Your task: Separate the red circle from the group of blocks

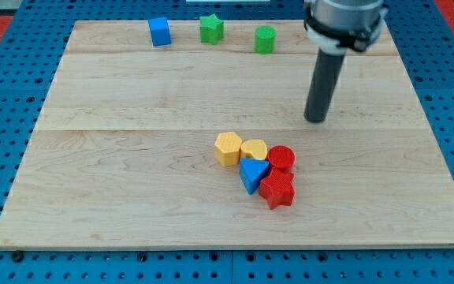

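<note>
Pale wood-plank counter [132,158] being shown, red circle [281,157] being pressed against yellow block [254,149] and red star [277,190], blue triangle [251,173] adjoining, my tip [315,120], a bare rod, nothing grasped, being held apart, toward the view's upper right of the circle.

— What does the board [132,158] look like?

— Pale planked wood, smooth, with a fine grain and a soft sheen. Around it lies a blue perforated base [6,102] with a matt finish.

— And the blocks?

— All look like matt plastic in solid colours: the red circle [281,157], red star [277,189], blue triangle [251,173], two yellow blocks [228,147] [253,150], and at the upper frame a blue cube [159,31], green star [211,28] and green cylinder [265,39].

— Your rod?

— Dark, smooth, dull down to my tip [316,120].
</note>
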`<control>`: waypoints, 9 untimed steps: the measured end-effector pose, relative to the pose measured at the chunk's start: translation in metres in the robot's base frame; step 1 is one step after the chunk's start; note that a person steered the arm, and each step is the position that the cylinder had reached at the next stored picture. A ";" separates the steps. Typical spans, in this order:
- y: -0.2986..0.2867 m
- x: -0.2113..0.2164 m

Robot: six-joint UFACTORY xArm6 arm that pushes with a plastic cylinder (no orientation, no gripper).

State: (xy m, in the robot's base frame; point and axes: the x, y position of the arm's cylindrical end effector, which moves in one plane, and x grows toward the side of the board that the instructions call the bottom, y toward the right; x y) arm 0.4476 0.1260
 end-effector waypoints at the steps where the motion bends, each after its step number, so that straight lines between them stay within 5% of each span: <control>1: -0.022 0.029; 3: -0.036 0.083; 4: -0.089 0.081; 8: -0.111 0.019; 9: -0.044 0.008</control>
State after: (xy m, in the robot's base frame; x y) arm 0.4559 0.0819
